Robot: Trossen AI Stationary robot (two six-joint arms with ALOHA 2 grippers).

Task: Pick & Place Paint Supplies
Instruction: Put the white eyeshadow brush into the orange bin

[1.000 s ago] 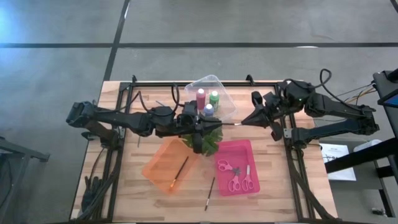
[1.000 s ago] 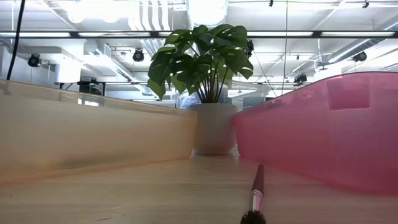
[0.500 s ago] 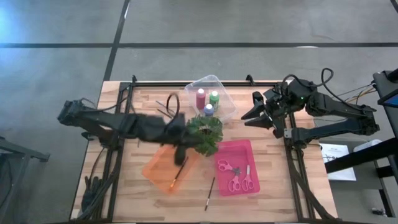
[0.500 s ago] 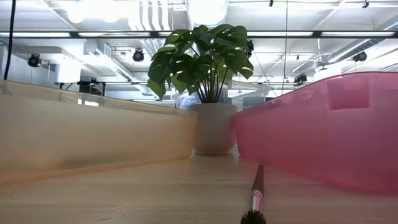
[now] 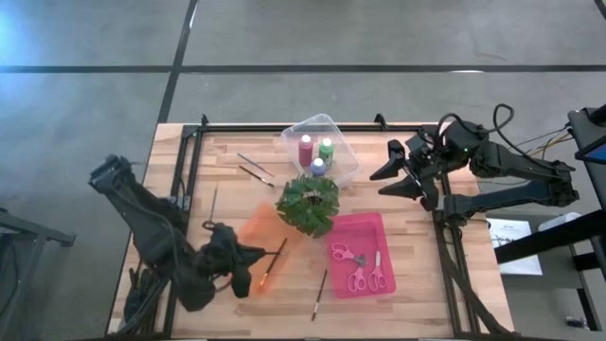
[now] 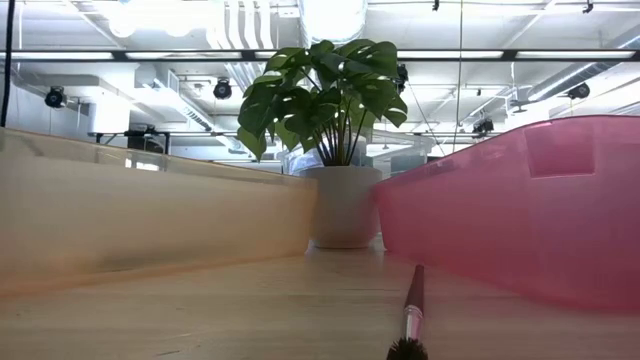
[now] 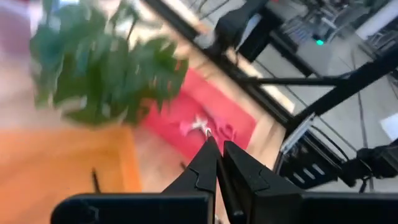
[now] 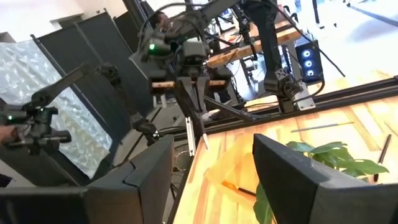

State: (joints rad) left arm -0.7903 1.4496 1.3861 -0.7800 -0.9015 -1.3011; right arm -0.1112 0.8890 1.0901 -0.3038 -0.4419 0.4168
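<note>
The left claw is held pressed together over the orange tray. The right claw is held spread near the bench edge, well apart from the paint bottles.

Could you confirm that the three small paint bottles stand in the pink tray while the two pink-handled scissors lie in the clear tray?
Not quite: the trays are swapped. In the high view the three small paint bottles stand in the clear plastic tray, and the two pink-handled scissors lie in the pink plastic tray.
</note>
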